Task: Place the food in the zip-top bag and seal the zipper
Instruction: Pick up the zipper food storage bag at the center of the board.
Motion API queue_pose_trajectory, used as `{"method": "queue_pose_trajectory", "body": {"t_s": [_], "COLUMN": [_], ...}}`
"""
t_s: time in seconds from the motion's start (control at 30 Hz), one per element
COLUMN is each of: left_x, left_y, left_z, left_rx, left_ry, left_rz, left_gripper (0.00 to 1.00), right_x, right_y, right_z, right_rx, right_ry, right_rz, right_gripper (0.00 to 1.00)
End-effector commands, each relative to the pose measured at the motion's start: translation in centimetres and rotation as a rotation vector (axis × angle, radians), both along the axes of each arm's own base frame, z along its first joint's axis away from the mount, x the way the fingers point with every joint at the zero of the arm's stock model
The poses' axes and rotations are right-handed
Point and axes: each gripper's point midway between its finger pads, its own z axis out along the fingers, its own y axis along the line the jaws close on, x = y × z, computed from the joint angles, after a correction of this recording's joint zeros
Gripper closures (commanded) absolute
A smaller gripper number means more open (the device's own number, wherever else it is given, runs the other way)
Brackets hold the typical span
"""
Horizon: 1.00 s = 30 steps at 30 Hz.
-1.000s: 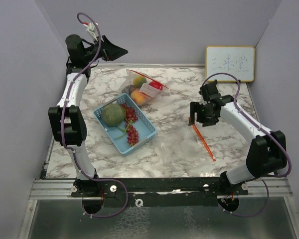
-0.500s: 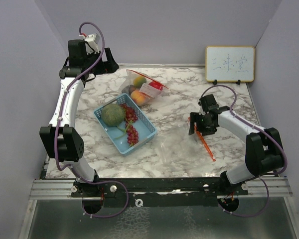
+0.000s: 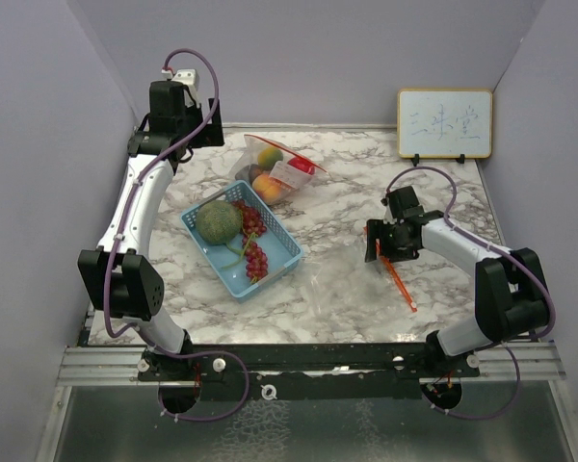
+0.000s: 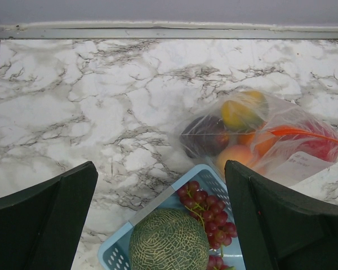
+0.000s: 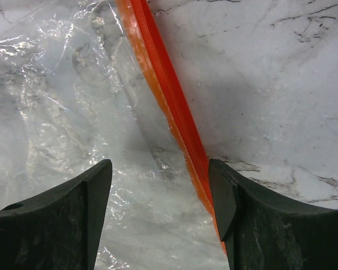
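Observation:
A green netted melon [image 3: 218, 221] and red grape bunches [image 3: 254, 252] lie in the light-blue basket [image 3: 233, 285]. They also show in the left wrist view: the melon [image 4: 169, 241] and the grapes [image 4: 211, 211]. A clear bag [image 3: 279, 170] behind the basket holds an orange [image 4: 242, 109], a dark purple fruit [image 4: 205, 135], a peach [image 4: 239, 157] and a red apple [image 4: 321, 146]. My left gripper [image 3: 210, 130] is open and empty, high above the basket's far end. An empty zip-top bag [image 3: 352, 279] lies flat at the right. My right gripper [image 3: 374, 248] is open low over its orange zipper [image 5: 169, 101].
A small whiteboard [image 3: 444, 123] stands at the back right against the wall. Purple walls close in the marble table on three sides. The filled bag lies touching the basket's far corner.
My left gripper has turned and come lower over the basket's far end. My right gripper has lowered toward the empty bag's zipper.

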Motion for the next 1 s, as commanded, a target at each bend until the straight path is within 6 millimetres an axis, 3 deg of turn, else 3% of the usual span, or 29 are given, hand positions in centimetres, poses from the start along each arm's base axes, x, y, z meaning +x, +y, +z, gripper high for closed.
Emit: {"method": "queue_pose_trajectory", "body": {"t_s": [0.0,0.17,0.3,0.43,0.53,0.6,0.7,0.83,0.97], "left_x": [0.2,0.0,-0.6,-1.5,-2.6,-3.4,-4.9,-6.7,-7.6], "left_y": [-0.8,-2.2,-4.0,-5.4,-7.2,-9.5,-13.6,-19.7,-23.7], "left_z": [2.6,3.5,3.7,3.9,4.7,5.4,6.1,7.1,8.3], "left_rx": [-0.047,-0.093,-0.167,-0.235,-0.318,-0.376,-0.447,-0.526,-0.588], "left_ry": [-0.079,-0.107,-0.104,-0.096,-0.103,-0.110,-0.098,-0.058,-0.036], "left_rz": [-0.032,-0.101,-0.180,-0.230,-0.295,-0.366,-0.471,-0.601,-0.661], "left_gripper": [0.01,0.01,0.05,0.25,0.44,0.50,0.51,0.51,0.51], "right_x": [1.2,1.0,1.1,1.7,2.9,4.0,5.6,7.2,8.6], "right_y": [0.0,0.7,1.4,2.3,3.1,3.3,3.7,5.0,6.4], "right_z": [0.0,-0.8,-0.7,1.6,5.6,9.0,14.7,20.8,25.8], "right_rx": [0.007,0.039,0.072,0.119,0.159,0.172,0.187,0.248,0.329], "right_ry": [-0.040,-0.018,-0.020,-0.073,-0.166,-0.239,-0.359,-0.489,-0.614], "right_rz": [0.000,0.011,0.045,0.094,0.116,0.120,0.143,0.191,0.225], "right_gripper": [0.32,0.42,0.64,0.96,0.98,0.98,0.98,0.98,0.98]}}
